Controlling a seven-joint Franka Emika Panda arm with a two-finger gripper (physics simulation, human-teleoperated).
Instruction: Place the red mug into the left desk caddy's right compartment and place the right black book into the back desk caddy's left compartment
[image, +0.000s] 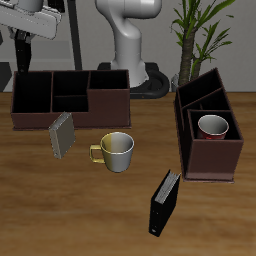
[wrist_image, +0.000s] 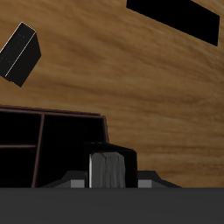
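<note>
Up at the far back of the wooden table (image: 60, 210), the claw (image: 20, 50) hangs over the end of the long, broadside dark brown partitioned desk caddy (image: 60, 118). The wrist view shows it pinching a thin black hardcover book (wrist_image: 108, 168), pale page edges facing the camera, just above the caddy's open compartments. The main risk sits here: the dividers are close together, so a descent that is slightly off would land the book's lower edge on a partition wall, tipping it or dropping it into the neighbouring compartment. Releasing it from too high could also let it bounce or lean out over the rim. Farther along, a small grey book (image: 62, 133) stands just in front of the caddy, near enough to be knocked by a low sideways swing. The two-tone yellow and grey mug (image: 116, 150) sits beside it, well clear of the claw. A second black hardcover book (image: 165, 200) stands nearer the front edge, apart from everything. At the other end, the narrow end-on dark brown desk caddy (image: 210, 160) already holds the red patterned mug (image: 213, 127) upright in one compartment, so that half looks done.
</note>
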